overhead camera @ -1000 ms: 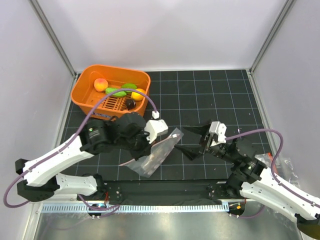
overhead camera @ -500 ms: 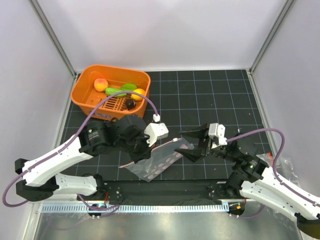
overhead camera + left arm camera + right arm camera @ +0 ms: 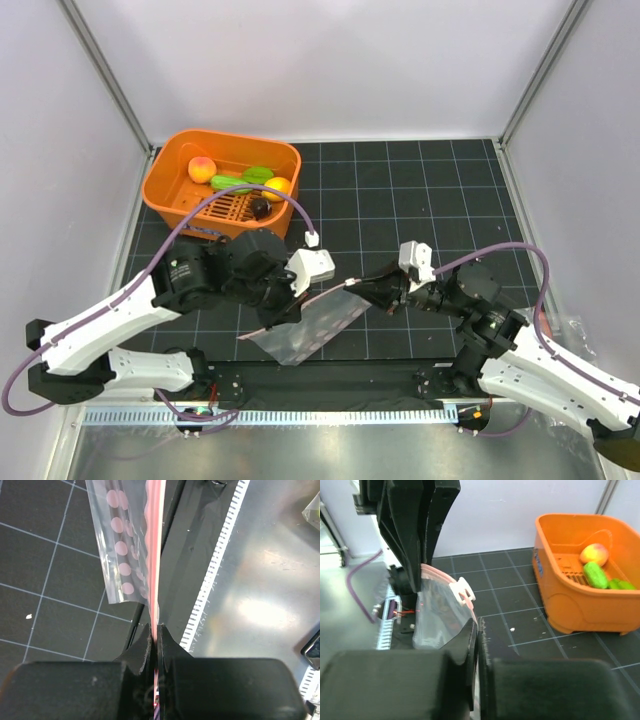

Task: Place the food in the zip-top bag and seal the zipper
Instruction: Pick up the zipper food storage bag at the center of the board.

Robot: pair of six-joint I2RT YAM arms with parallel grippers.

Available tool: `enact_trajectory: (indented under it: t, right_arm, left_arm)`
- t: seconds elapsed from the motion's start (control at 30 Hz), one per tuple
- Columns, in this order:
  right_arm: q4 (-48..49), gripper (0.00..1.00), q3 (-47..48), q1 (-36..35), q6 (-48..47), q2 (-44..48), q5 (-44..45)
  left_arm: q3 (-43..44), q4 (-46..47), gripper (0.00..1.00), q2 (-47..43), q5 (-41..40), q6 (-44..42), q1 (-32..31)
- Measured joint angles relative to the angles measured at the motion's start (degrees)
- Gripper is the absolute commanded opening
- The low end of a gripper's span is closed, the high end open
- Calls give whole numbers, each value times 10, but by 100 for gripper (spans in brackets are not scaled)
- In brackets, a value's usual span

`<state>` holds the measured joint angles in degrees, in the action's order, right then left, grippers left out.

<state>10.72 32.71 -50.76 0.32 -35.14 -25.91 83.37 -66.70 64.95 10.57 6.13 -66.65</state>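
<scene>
Left gripper (image 3: 154, 630) is clamping the thin pink-red zipper strip (image 3: 154, 540) of the clear crinkly zip-top bag (image 3: 117, 545) near the bench's front edge. The right gripper (image 3: 476, 630) is seemingly pinching the opposite end. The film is looking light, limp and slippery, so the strip is probably offering the best hold.

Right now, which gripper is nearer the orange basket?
Left. The left gripper sits just in front of the basket, clamping the zip-top bag; the right gripper grips its other end, farther right.

Five toy foods (image 3: 202, 168), one basket (image 3: 158, 188), one bag (image 3: 312, 325)
</scene>
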Motion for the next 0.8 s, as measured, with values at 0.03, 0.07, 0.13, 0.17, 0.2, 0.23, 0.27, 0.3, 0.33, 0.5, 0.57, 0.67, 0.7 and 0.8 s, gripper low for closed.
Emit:
enact_trajectory:
  t: [0.03, 0.07, 0.13, 0.17, 0.2, 0.23, 0.27, 0.3, 0.33, 0.5, 0.57, 0.67, 0.7, 0.8]
  right_arm:
    - [0, 2, 0, 0, 3, 0, 0]
    - [-1, 1, 1, 0, 8, 0, -2]
    - [-1, 1, 2, 0, 14, 0, -2]
    - [-1, 1, 3, 0, 16, 2, -2]
    - [-1, 1, 3, 0, 18, 4, -2]
    - [-1, 1, 3, 0, 20, 6, -2]
    - [-1, 1, 3, 0, 24, 7, -2]
    - [-1, 1, 3, 0, 27, 7, -2]
    - [-1, 1, 4, 0, 29, 6, -2]
    - [-2, 1, 15, 0, 37, -3, -5]
    - [-2, 1, 17, 0, 42, -7, -9]
    - [-3, 1, 19, 0, 50, -13, -8]
    - [-6, 1, 21, 0, 55, -17, -8]
    - [-14, 1, 31, 0, 66, -28, -7]
  left_arm:
    - [0, 0, 8, 0, 0, -1, 0]
    - [0, 0, 11, -1, -1, -3, 0]
    - [0, 1, 20, -4, -5, -5, 0]
    - [0, 1, 33, -7, -9, -7, 0]
    - [0, 1, 46, -10, -14, -9, 0]
    - [0, 1, 59, -14, -20, -10, 0]
    - [1, 1, 70, -17, -27, -10, 0]
    - [2, 1, 73, -19, -37, -8, 0]
    - [5, 0, 74, -19, -49, -5, 0]
    - [30, 5, 79, 0, -97, -4, -1]
    - [43, 12, 79, 14, -109, -5, -1]
    - [67, 23, 78, 37, -117, -8, -1]
    - [78, 28, 78, 46, -121, -9, -1]
    - [112, 41, 75, 65, -127, -13, -1]
